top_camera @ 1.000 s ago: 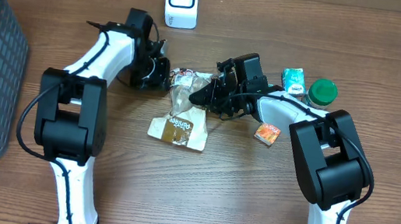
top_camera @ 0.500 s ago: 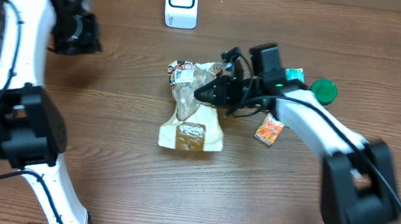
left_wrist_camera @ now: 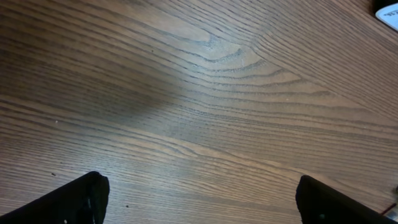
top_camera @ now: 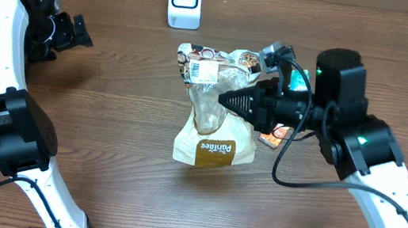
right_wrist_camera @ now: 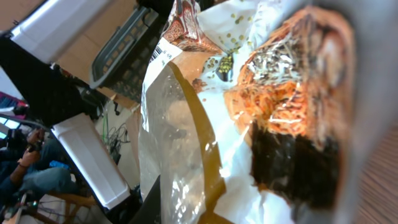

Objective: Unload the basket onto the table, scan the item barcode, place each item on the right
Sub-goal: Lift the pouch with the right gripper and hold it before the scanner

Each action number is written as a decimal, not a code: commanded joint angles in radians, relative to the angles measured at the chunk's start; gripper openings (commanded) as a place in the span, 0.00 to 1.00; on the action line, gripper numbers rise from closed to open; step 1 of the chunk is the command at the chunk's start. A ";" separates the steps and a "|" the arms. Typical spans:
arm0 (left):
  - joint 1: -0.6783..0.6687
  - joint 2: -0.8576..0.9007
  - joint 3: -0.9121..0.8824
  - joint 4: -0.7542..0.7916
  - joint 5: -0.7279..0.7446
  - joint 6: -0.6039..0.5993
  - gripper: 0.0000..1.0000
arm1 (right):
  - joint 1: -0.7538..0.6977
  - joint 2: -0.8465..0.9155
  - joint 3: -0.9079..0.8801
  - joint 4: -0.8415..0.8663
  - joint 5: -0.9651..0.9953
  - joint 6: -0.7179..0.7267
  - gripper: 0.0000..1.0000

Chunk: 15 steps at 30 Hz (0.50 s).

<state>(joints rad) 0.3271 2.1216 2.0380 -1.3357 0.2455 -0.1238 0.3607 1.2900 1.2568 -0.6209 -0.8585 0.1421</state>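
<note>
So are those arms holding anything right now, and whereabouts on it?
The right gripper is shut on the food bag, pinching its crumpled middle from the side. The left gripper is open and empty.

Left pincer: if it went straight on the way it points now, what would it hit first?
Probably the bare wooden table: the left pincer, jaws wide open, faces only wood grain in its wrist view. Depth is hard to judge.

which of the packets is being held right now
The big bread bag with the clear window and brown label, pinched in the right jaws. The small orange packet lies loose on the table beside it.
</note>
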 commanded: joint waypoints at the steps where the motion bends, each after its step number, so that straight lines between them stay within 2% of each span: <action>1: -0.001 -0.016 0.010 0.002 -0.010 0.005 1.00 | -0.001 -0.008 0.021 -0.025 0.079 0.041 0.04; 8: -0.002 -0.016 0.010 0.002 -0.010 0.005 0.99 | 0.006 0.053 0.183 -0.157 0.311 0.011 0.04; 11: -0.002 -0.016 0.010 0.002 -0.010 0.005 1.00 | 0.032 0.110 0.316 -0.212 0.497 -0.056 0.04; 15: -0.002 -0.016 0.010 0.002 -0.010 0.005 1.00 | 0.083 0.218 0.453 -0.190 0.805 -0.179 0.04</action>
<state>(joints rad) 0.3271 2.1216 2.0380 -1.3354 0.2451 -0.1234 0.4042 1.4384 1.6096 -0.8326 -0.3748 0.0830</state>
